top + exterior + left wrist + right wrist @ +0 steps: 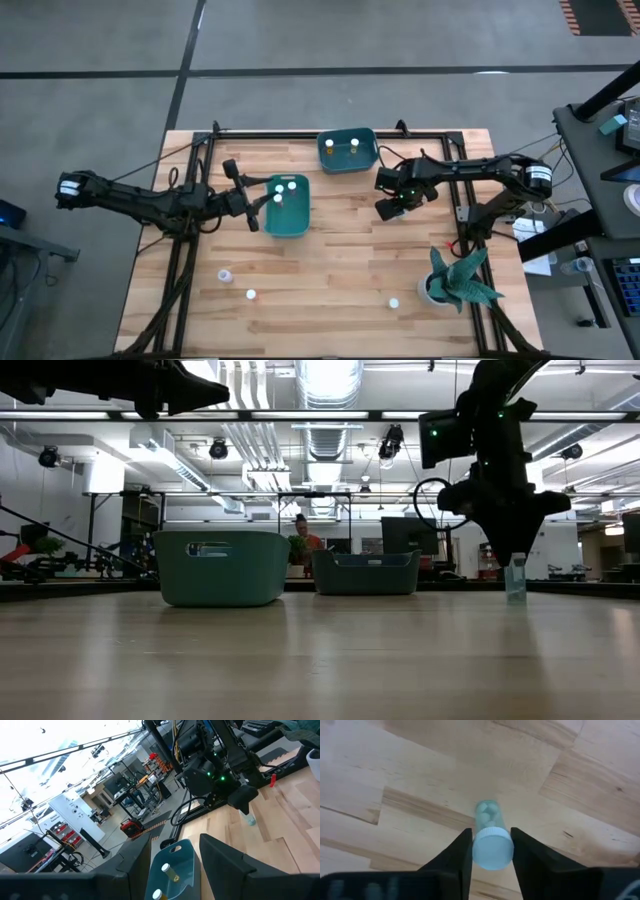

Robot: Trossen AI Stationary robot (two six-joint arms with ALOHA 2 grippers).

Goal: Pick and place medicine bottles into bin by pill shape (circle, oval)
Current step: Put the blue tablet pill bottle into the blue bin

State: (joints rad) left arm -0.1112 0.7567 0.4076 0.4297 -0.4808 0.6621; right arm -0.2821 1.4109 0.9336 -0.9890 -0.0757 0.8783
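Right gripper [491,851] low over the wooden table [340,270], at about 3 o'clock from the nearer teal plastic bin [287,207], fingers closed on the white cap of a small clear bottle [490,837] standing upright on the wood, left gripper [262,197] partly open and empty above that bin's edge, second teal bin [348,150] at 1 to 2 o'clock

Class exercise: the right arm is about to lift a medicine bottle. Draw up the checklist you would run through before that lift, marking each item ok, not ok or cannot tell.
1. Right claw straddles the bottle: ok.
2. Fingers firmly clamped on the white cap: cannot tell.
3. Bottle upright on the table: ok.
4. Pill shape readable through the bottle: cannot tell; pale pills show, outline unclear.
5. Both teal bins have room: ok.
6. Left claw away from the right arm, beside the nearer bin: ok.
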